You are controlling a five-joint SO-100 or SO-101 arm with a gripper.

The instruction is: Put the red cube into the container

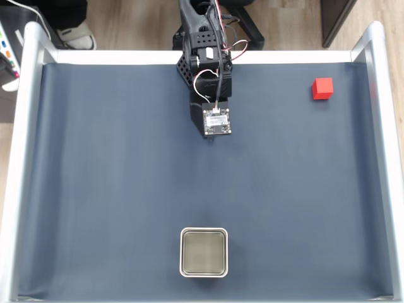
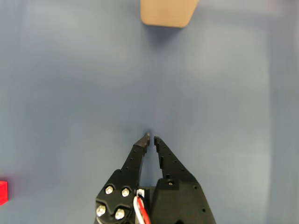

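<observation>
Fixed view first, looking straight down on a table [image 1: 95, 189] with a dark blue mat and pale raised rails on the left, right and far sides. Black arm [image 1: 203, 50] reaching in from the far edge around the middle, loose red and white wires on it, small camera board [image 1: 216, 120] at its near end. Red cube [image 1: 322, 88] way over in the far right corner, flat on the mat, well apart from the arm. Container [image 1: 203, 252], a square silver tin with rounded corners, near the front edge around the middle, dull inside, nothing in it. Cube and tin well apart, pretty much opposite ends of the mat. Wood floor and a white shoe [image 1: 74, 36] past the far rail on the left.

Wrist view next: gripper [image 2: 151, 138] coming up from the bottom edge, fingers [image 2: 135, 156] nearly together, just a thin gap at the tips, holding nothing, blue mat underneath. Sliver of the red cube [image 2: 3, 192] at the left edge, low down, well apart from the tips. Container [image 2: 167, 13] at the top edge, looking tan here, straight ahead of the tips and far off.
</observation>
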